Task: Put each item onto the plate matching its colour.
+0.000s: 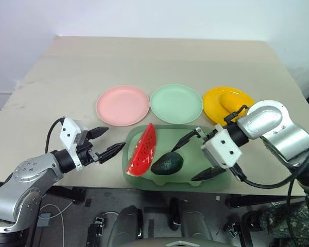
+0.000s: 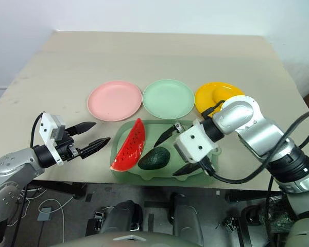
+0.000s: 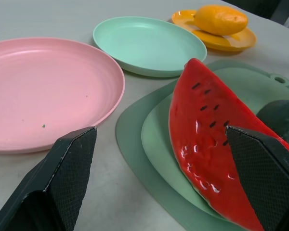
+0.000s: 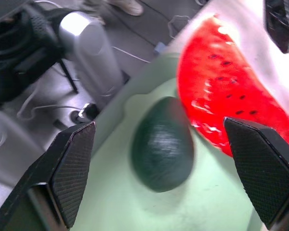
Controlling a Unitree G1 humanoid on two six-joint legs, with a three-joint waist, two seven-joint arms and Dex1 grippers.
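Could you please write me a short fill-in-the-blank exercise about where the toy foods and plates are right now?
1. The yellow fruit lies on the ____ plate.
2. The watermelon wedge and the avocado lie on the pale green ____.
3. The mint green plate stands between the yellow plate and the ____ plate.
4. The right gripper, jaws open, points toward the ____.

Missing words: yellow; tray; pink; avocado

text: none legible | labels: none | numbers: none | signs: none
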